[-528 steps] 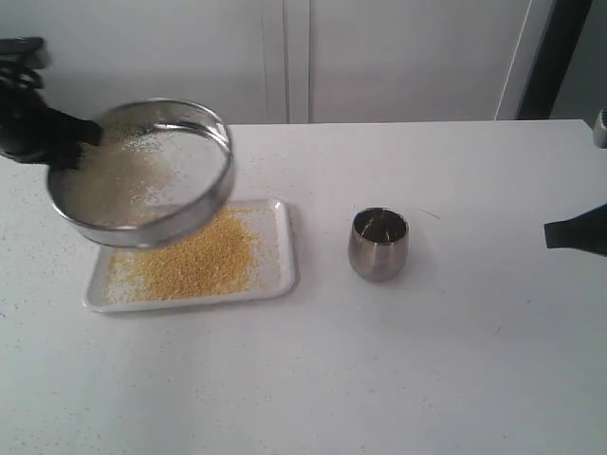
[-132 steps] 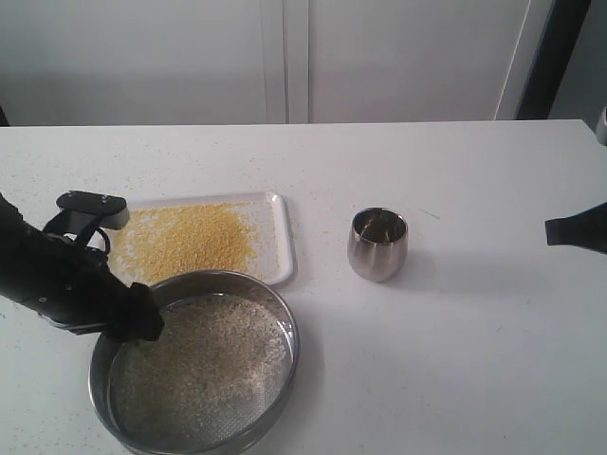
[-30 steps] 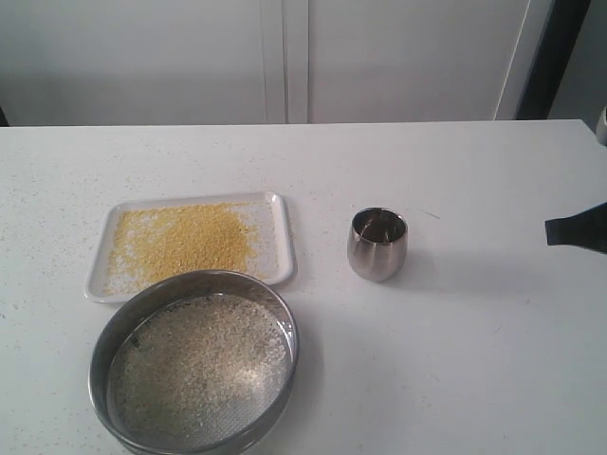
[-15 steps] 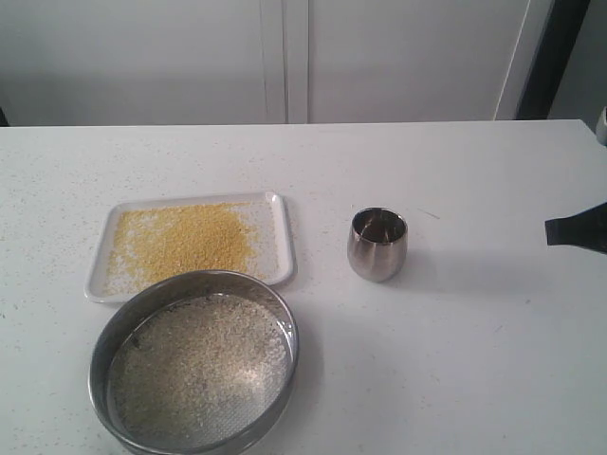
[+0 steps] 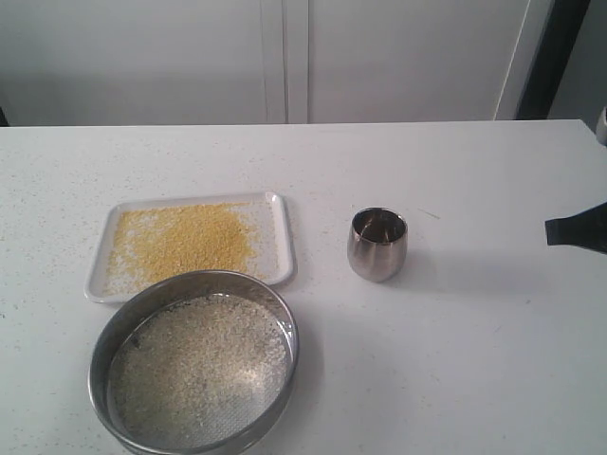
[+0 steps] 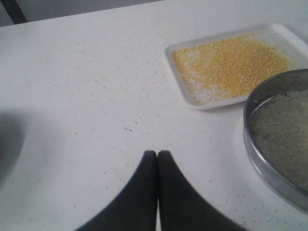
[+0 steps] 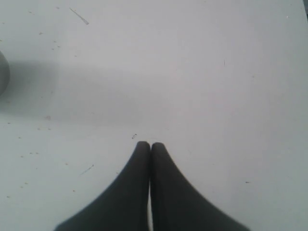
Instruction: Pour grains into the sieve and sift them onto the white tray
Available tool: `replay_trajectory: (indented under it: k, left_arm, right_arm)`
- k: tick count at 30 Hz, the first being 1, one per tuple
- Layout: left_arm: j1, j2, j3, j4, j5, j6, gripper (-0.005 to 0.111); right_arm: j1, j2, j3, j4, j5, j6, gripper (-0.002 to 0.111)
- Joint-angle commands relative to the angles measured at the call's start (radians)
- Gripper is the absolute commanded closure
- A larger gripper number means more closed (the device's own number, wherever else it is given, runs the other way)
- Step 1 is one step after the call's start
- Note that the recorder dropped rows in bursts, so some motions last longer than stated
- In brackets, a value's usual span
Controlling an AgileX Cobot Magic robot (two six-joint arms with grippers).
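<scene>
The round steel sieve (image 5: pixel 194 358) rests on the table at the front left, holding whitish rice-like grains (image 5: pixel 204 365). Just behind it lies the white tray (image 5: pixel 281 248) spread with golden-yellow grains (image 5: pixel 185 241). Both also show in the left wrist view: the sieve (image 6: pixel 262 159) and the tray (image 6: pixel 179 79) with its yellow grains (image 6: pixel 231 62). My left gripper (image 6: pixel 157 154) is shut and empty over bare table, well apart from both, and is out of the exterior view. My right gripper (image 7: pixel 150 145) is shut and empty; its tip (image 5: pixel 552 228) shows at the right edge.
A small rounded steel cup (image 5: pixel 377 244) stands upright right of the tray; its edge (image 7: pixel 2 72) shows in the right wrist view. Stray specks of grain dot the white table (image 5: pixel 455 360). A pale wall runs behind the table's far edge.
Nothing on the table has moved over the last second. Earlier, my left gripper held the sieve above the tray, then set it down in front of the tray and withdrew from the exterior view.
</scene>
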Motion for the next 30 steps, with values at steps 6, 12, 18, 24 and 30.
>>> replay_trajectory:
  k: [6,12,18,24,30]
  left_arm:
    - [0.024,-0.064,0.096,-0.019,-0.052,-0.010,0.107]
    - [0.024,-0.064,0.123,-0.019,-0.060,-0.009,0.107]
    - [0.024,-0.064,0.176,-0.027,-0.118,-0.006,0.107]
    - [0.024,-0.064,0.214,-0.027,-0.120,-0.006,0.107]
    - [0.024,-0.064,0.221,-0.027,-0.155,-0.006,0.107]
  right_arm:
    - [-0.005,-0.004,0.004,0.001,-0.007,0.001,0.108]
    - [-0.005,-0.004,0.004,0.001,-0.007,0.001,0.108]
    - [-0.005,-0.004,0.004,0.001,-0.007,0.001,0.108]
    - [-0.005,-0.004,0.004,0.001,-0.007,-0.010,0.108]
    - [-0.005,-0.004,0.004,0.001,-0.007,-0.010,0.108]
